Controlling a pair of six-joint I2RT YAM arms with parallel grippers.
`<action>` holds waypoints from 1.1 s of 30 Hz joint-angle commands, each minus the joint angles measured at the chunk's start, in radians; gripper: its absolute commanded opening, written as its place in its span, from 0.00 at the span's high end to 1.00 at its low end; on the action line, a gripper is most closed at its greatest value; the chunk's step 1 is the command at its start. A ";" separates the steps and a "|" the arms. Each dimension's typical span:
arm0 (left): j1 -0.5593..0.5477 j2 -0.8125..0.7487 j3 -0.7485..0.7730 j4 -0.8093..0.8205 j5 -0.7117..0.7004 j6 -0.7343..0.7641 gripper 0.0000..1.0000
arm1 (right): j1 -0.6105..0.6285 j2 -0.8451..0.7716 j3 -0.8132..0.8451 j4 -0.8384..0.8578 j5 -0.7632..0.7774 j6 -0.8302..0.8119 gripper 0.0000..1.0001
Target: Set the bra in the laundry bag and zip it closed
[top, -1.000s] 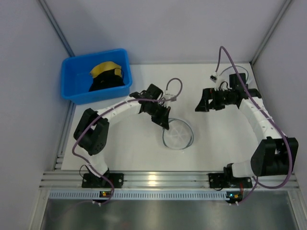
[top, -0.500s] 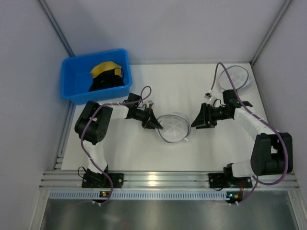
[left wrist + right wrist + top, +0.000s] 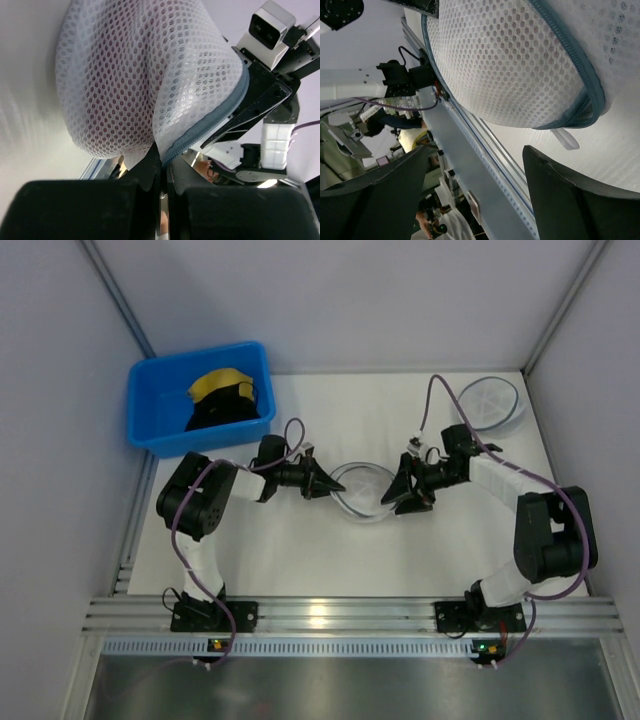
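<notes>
laundry bag [image 3: 362, 492] mid-frame on desk [image 3: 300, 550], bra [image 3: 112, 95] faint red through mesh inside. left pincer [image 3: 326, 486] clenched on bag's zipper rim. right pincer [image 3: 398, 495] spread wide, just beside bag's right edge, gripping nothing.

bra [image 3: 112, 80] veiled, seemingly inside laundry bag [image 3: 200, 75]

right fingers [image 3: 398, 496] now beside laundry bag [image 3: 358, 492]

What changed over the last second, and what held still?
The right gripper moved lower and closer to the laundry bag, jaws open, uncovering more of the spoke-patterned mesh bag. The left gripper, shut on the bag's rim, dragged it slightly farther back. The blue bin stayed put.
</notes>
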 commanded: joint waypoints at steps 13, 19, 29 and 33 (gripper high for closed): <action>0.007 0.011 -0.089 0.505 -0.116 -0.361 1.00 | 0.003 0.119 0.046 0.163 -0.041 0.236 0.27; 0.004 0.012 -0.101 0.532 -0.128 -0.370 1.00 | 0.020 0.131 0.070 0.151 0.012 0.226 0.23; -0.001 0.005 -0.126 0.517 -0.113 -0.323 1.00 | 0.020 0.204 0.132 0.228 0.002 0.311 0.36; -0.010 -0.008 -0.136 0.500 -0.107 -0.300 1.00 | 0.020 0.213 0.129 0.292 0.002 0.357 0.60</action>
